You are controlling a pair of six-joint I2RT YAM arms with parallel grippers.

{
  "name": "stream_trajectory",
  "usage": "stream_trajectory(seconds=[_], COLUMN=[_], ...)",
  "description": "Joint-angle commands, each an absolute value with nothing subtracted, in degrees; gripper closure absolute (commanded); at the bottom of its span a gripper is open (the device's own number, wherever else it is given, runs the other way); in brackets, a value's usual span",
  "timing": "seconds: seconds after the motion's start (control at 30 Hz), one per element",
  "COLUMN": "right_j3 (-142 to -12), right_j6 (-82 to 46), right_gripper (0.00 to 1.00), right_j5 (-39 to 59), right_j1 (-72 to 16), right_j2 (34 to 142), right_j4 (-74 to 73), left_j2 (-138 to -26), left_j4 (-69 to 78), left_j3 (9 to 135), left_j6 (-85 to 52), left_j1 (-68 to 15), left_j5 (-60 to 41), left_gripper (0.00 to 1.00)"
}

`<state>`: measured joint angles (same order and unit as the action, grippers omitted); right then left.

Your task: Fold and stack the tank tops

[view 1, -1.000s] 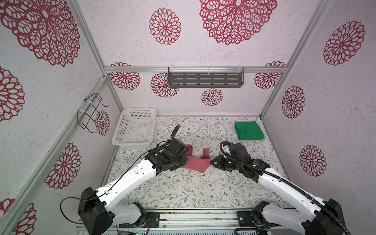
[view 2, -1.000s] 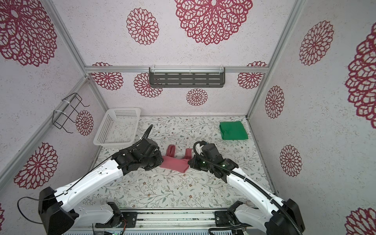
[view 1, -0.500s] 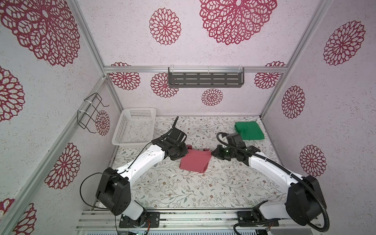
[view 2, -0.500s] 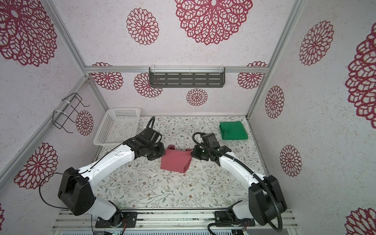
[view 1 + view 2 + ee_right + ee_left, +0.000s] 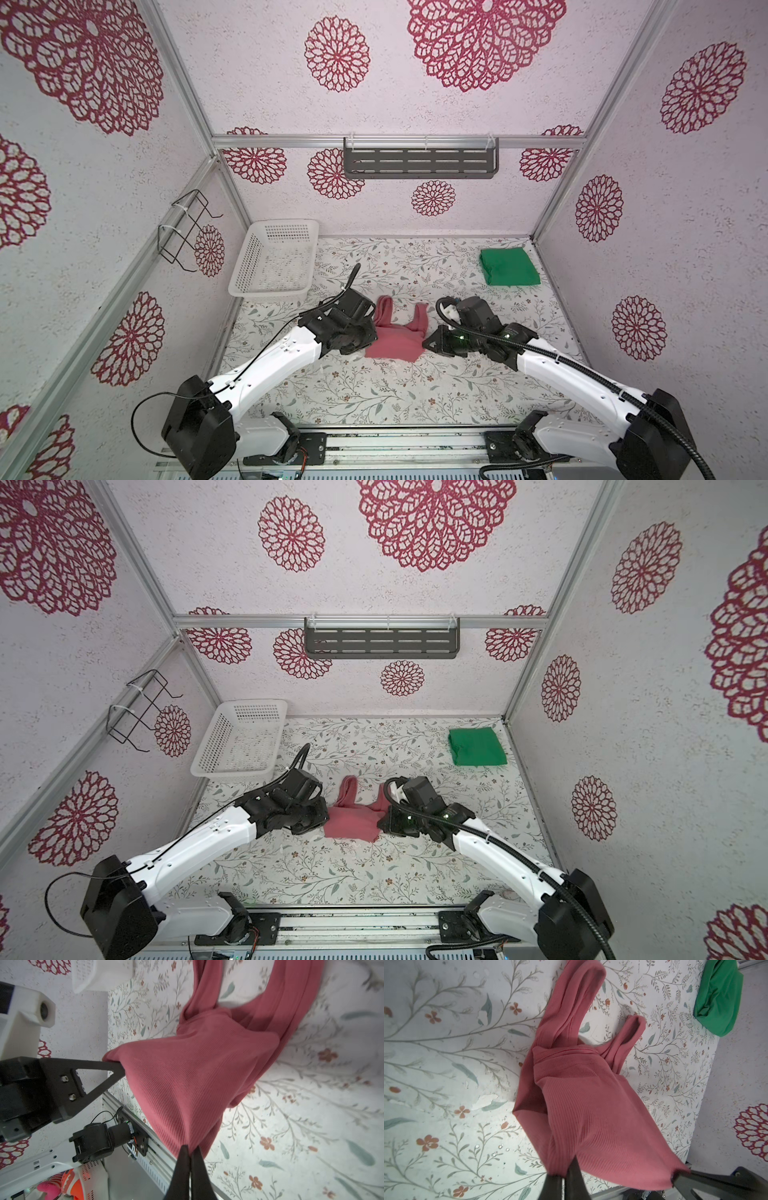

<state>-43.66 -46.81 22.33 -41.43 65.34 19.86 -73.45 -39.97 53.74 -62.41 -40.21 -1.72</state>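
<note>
As it clamps tight on one near corner of the dusty pink-red ribbed cloth tank top (image 5: 591, 1109), the left hand (image 5: 568, 1171) holds that corner raised off the floral-print worktop (image 5: 374, 395). The right hand (image 5: 190, 1152) is likewise pinched shut on the other near corner, and the hem stretches between the two. In both top views the left hand sits at the garment's 9 o'clock edge and the right hand at its 3 o'clock edge, each touching the cloth.

From the lifted hem the fabric slopes down toward 12 o'clock, where its two shoulder straps (image 5: 384, 309) rest on the worktop, pointing away from the arms. The left wrist view shows a second layer of the same cloth beneath the raised one.

Well apart, at about 2 o'clock from the pink top and near the far right corner, the bright green cloth tank top (image 5: 509, 266) lies folded into a squarish pad. At about 10 o'clock, by the far left corner, stands the white perforated plastic basket (image 5: 249, 266).
</note>
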Motion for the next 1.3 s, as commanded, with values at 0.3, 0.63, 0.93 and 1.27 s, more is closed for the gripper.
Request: stream_trajectory(seconds=[0.3,0.63,0.93,1.27], right_j3=[-42.83,-44.88,-51.81,-57.41], right_j6=[-57.24,-55.94,-49.35,-42.65], right_gripper=[1.0,1.0,1.0,1.0], right_j5=[21.19,26.35,29.14,30.79], right_j1=[-44.65,-37.96,-31.23,-25.32], right_j2=[62.92,67.53,76.29,86.51], right_j4=[15.67,14.42,17.0,20.81], left_j2=[-69.91,-78.1,-91.02,-104.27], left_j4=[-43.32,-41.65,-38.8,-35.59], left_j3=[53.27,60.23,69.67,79.31], left_j6=[-64.79,-57.63,-50.13,-45.31], left_j1=[-41.34,-35.12,-29.61,-25.4], left_j5=[4.75,0.66,-5.39,-10.45], left_gripper=[1.0,1.0,1.0,1.0])
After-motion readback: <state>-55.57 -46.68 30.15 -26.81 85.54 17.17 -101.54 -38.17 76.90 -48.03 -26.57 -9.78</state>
